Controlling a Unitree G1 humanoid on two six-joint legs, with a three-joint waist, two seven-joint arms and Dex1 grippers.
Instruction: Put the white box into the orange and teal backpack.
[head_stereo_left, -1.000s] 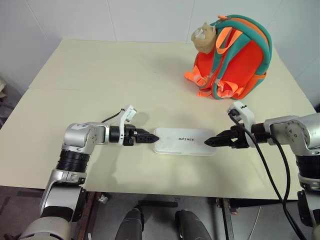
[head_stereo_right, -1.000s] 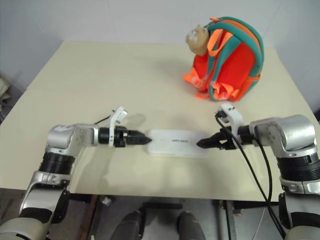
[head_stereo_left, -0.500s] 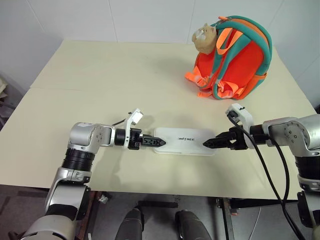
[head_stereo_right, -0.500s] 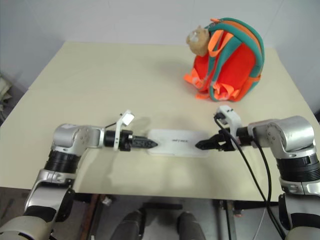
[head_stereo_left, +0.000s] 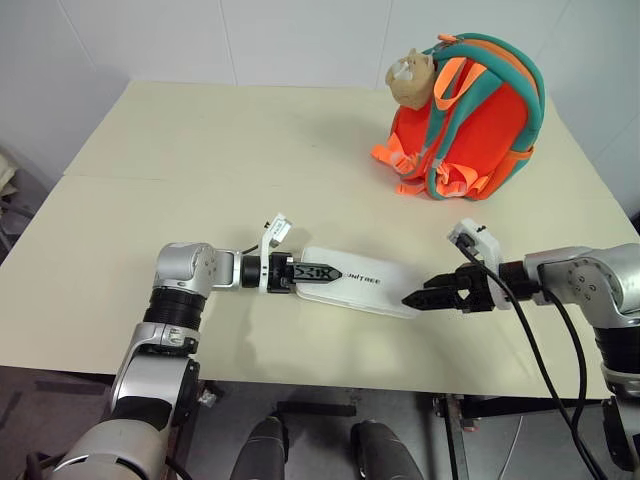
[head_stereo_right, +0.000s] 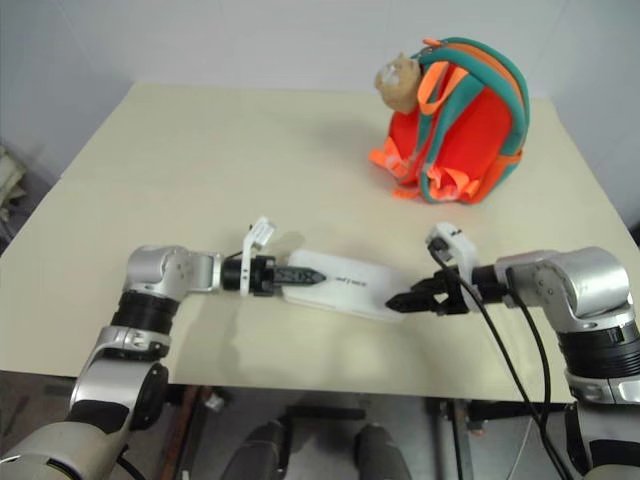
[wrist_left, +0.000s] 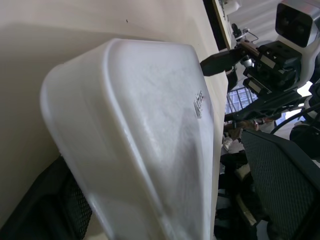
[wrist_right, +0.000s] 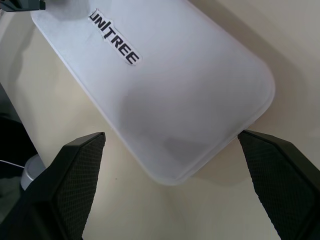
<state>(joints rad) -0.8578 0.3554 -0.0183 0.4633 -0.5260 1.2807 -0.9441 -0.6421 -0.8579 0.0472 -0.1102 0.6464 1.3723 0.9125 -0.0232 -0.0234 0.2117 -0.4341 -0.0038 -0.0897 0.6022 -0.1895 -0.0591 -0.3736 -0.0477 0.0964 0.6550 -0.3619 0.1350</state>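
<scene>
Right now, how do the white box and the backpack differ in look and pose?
The white box is flat, thin and plain white with dark lettering; the backpack is bulky, orange and teal. The box lies low at the near edge between both grippers; the backpack stands upright at the far right. Both rest on the table.

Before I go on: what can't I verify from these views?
- Backpack opening: head views show the strap side, so whether the zipper is open is hidden.
- Left pincer contact with the white box: its fingers overlap the box's end; a grip can't be told.
- Right pincer: fingertip contact unclear.
</scene>
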